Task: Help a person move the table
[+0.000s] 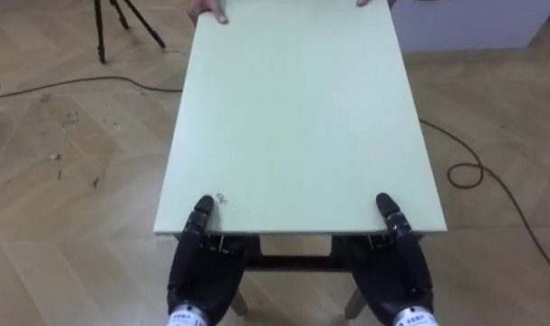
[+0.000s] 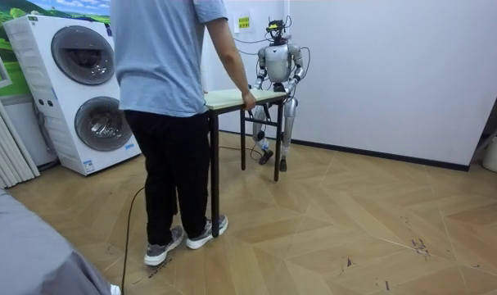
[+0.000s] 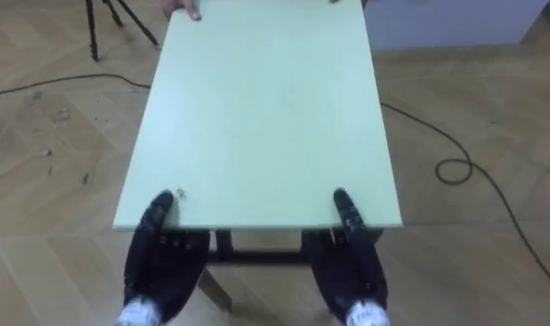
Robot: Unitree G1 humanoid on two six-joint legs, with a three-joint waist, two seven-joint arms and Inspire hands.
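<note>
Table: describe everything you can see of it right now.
The table has a pale green, plain rectangular top, level, on dark legs with a crossbar under the near end. The left hand and right hand grip its near edge, thumbs on top; the person's hands hold the far edge. A small mark sits near the left thumb. Whether it is lifted, I cannot tell.

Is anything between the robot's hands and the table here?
Nothing visible: the left hand and right hand already grip the near edge of the table, thumbs on top. A person holds the far end.
</note>
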